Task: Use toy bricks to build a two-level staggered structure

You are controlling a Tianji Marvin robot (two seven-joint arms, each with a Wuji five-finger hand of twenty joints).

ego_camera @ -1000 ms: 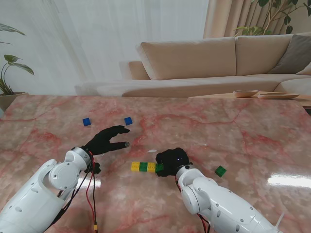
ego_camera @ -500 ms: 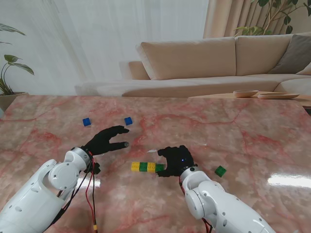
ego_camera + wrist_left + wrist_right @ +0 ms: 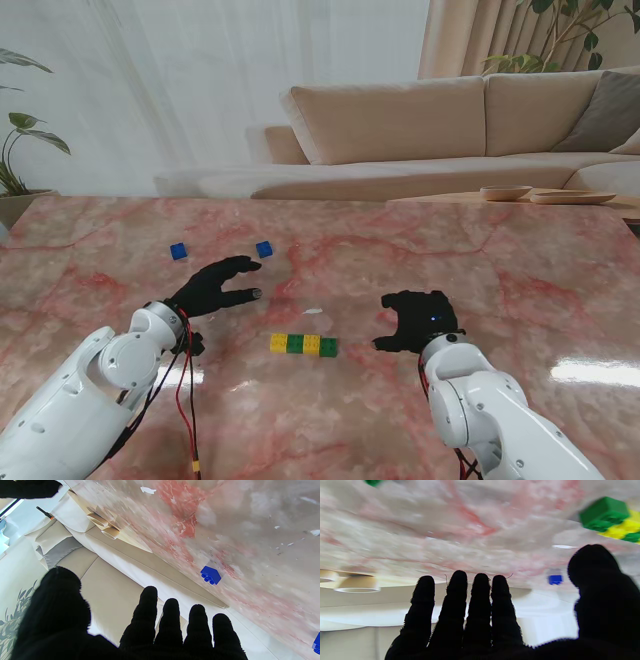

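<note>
Your right hand (image 3: 418,319) has let go of the brick row (image 3: 303,345) and moved off to the right, fingers now spread, covering the loose green brick there.

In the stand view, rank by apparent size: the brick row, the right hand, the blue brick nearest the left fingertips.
1. right hand
2. brick row, close in length to the hand but thinner
3. blue brick, though farther from the camera

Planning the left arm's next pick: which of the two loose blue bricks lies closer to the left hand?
The right-hand blue brick, just beyond the left hand fingertips. The other blue brick sits farther left, off the hand's line.
</note>
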